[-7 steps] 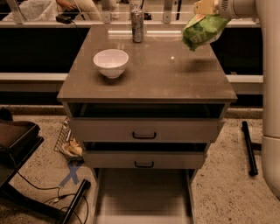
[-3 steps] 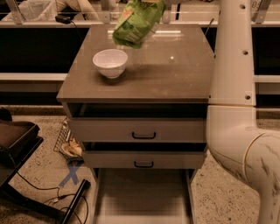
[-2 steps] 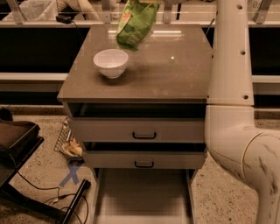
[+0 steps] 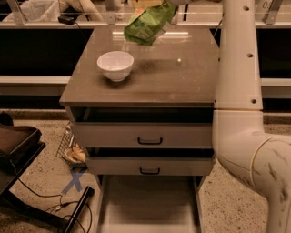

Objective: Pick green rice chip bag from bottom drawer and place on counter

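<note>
Far down and left of the jaws we note a dark tray stand (image 4: 16,145) on the floor. A wire basket (image 4: 68,144) and a blue tape cross (image 4: 74,181) lie closer to the cabinet.

The white bowl (image 4: 115,65) stands upright on the counter (image 4: 182,77), below and left of the jaws and apart from the bag.

The green rice chip bag (image 4: 148,23) hangs in the air over the back part of the counter, touching neither it nor the bowl. It sits just below and left of the jaws, with its upper right end going up into them. Its long axis slants from that upper right end down to the lower left. The free, wider end points down-left, toward the bowl's side of the counter.

The gripper (image 4: 172,2) is at the very top edge, above the rear of the counter and mostly cut off. We read its jaws as open at the bag's top end.

Directly beneath, well below the jaws, the two upper drawers (image 4: 150,135) show black handles. The bottom drawer (image 4: 148,205) is pulled out furthest and shows its pale floor.

To the right of the jaws the white arm (image 4: 238,91) runs down the frame beside the cabinet.
</note>
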`<state>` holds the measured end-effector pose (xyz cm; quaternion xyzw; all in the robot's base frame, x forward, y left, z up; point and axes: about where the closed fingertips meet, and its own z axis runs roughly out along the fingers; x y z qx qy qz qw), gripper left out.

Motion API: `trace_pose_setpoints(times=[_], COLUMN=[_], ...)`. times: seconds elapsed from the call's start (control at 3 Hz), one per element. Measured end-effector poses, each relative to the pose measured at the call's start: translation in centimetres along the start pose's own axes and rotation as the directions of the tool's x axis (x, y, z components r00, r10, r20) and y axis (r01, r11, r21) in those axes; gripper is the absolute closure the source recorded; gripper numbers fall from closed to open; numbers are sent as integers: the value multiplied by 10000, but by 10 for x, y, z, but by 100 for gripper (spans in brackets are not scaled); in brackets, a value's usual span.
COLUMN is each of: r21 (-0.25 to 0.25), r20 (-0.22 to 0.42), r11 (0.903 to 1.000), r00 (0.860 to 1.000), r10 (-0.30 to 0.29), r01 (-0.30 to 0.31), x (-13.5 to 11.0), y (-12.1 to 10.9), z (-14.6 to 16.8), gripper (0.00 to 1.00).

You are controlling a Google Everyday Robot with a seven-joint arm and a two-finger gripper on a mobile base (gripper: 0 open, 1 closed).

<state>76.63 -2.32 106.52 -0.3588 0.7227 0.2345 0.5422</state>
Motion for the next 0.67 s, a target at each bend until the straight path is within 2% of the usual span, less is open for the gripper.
trace_pose_setpoints(times=[0.33, 0.67], r21=[1149, 1147], r20=[45, 45], r11=[9926, 9926], r00=[9992, 9992], r10=[393, 393], r01=[-396, -396], x=[8, 8], y=[-32, -32], z=[-19, -18], gripper=[0, 0])
